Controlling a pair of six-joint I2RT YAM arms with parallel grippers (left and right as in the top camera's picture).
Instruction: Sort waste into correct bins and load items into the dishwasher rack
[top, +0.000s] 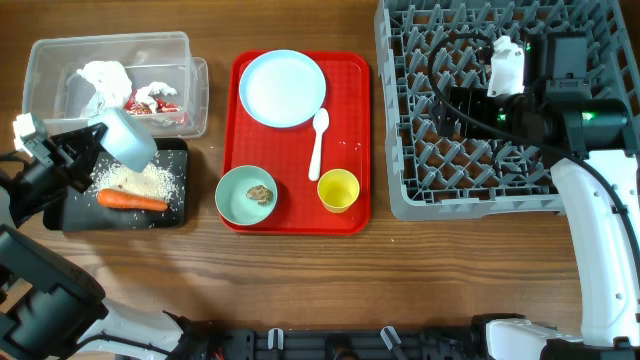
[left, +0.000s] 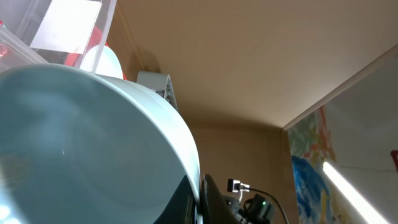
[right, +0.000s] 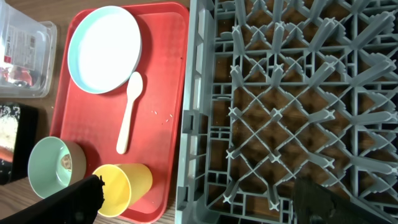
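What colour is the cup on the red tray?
Yellow; the cup shows best in the overhead view.

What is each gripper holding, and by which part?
Left gripper grips a pale blue bowl by its rim, tilted over the black tray. Right gripper, open over the dishwasher rack, holds nothing.

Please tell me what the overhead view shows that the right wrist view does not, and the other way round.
Only overhead: the left gripper shut on a tilted pale blue bowl over the black tray. Only right wrist: the printed label on the clear tub. Both: the right gripper, its dark fingers wide apart over the rack; the red tray with the plate, white spoon, yellow cup and second bowl holding a brown lump, and the rack.
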